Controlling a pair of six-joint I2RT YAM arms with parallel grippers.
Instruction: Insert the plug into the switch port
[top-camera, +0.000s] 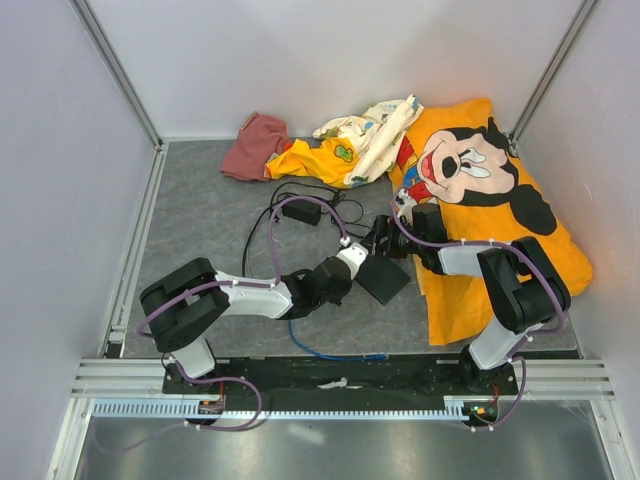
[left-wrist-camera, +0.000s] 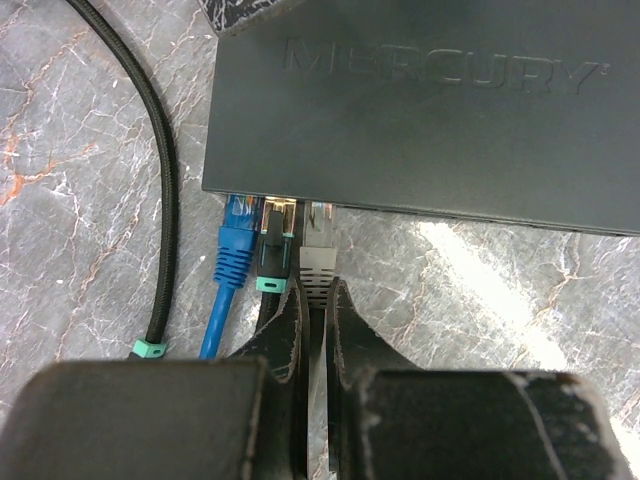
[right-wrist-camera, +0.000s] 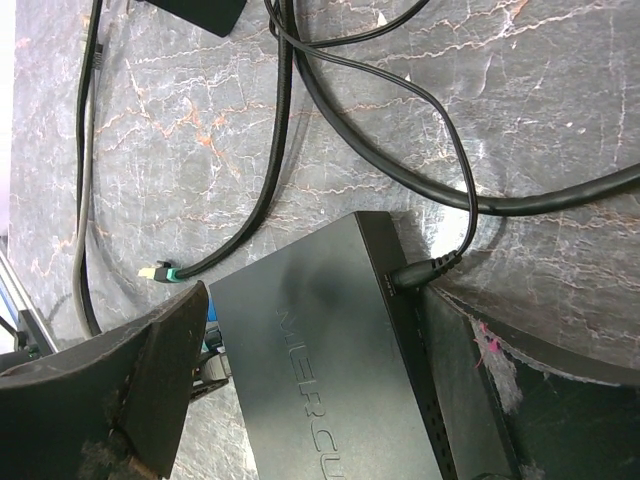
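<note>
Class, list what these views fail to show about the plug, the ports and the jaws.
- Left wrist: how deep the blue plug sits; the switch top overhangs the ports.
- Left wrist: the grey cable vanishes between the jaws of the left gripper.
- Top view: plugs too small, covered by the left gripper.
- Right wrist: port side mostly hidden behind a finger of the right gripper; switch cut by the bottom edge.
</note>
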